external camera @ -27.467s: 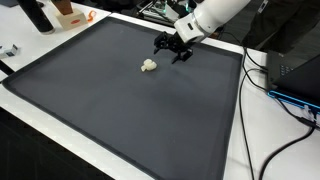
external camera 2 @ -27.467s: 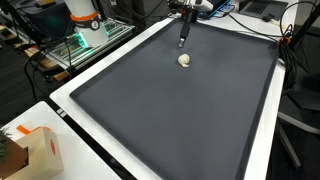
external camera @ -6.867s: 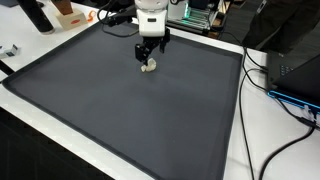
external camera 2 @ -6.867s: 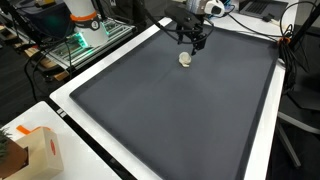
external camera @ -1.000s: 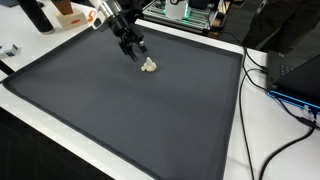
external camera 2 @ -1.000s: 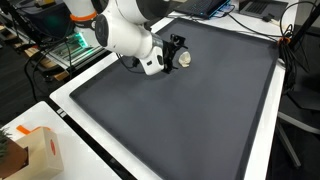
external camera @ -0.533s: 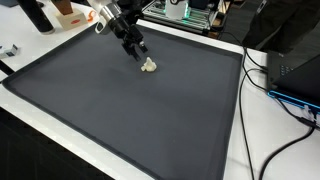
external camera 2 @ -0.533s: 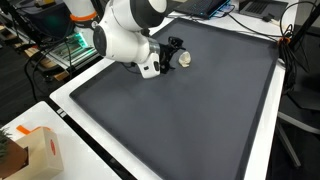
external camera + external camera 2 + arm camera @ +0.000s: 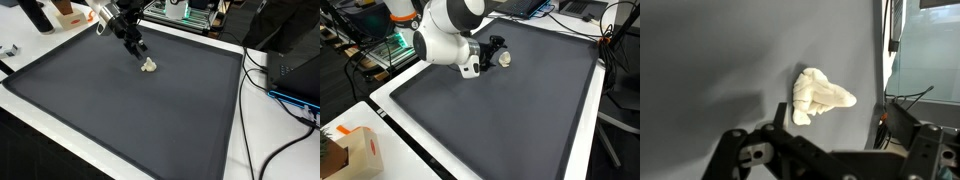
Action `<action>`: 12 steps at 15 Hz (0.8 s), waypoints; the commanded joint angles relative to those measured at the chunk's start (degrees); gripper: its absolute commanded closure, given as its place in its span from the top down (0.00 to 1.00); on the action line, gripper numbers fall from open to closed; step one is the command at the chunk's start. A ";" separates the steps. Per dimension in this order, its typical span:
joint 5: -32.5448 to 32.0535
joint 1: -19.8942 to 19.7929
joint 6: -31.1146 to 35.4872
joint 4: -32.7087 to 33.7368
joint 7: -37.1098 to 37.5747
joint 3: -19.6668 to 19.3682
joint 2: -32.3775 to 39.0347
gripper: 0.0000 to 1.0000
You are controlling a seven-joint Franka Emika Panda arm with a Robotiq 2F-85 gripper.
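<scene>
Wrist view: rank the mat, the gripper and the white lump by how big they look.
1. mat, fills most of the picture
2. gripper, enlarged by nearness to the camera
3. white lump

Robotics lab: loose cables [image 9: 291, 97], bare electronics [image 9: 196, 14], black mat [image 9: 130, 115] on workbench [image 9: 243, 140].

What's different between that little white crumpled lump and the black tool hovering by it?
Colour: the small crumpled white lump is pale; the black jointed tool is dark.
Shape: the lump looks soft and irregular, the tool rigid and angular.
Pose: the lump lies on the dark grey mat, while the tool hangs tilted beside it, jaws open, gripping nothing.
Both sit near the same edge of the mat.
</scene>
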 commanded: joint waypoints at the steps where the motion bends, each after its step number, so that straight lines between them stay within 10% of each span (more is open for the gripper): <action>1: 0.99 0.43 -1.91 1.63 3.82 -1.22 1.63 1.00; 12: -8.45 3.07 -0.05 7.89 24.57 -1.95 4.03 1.00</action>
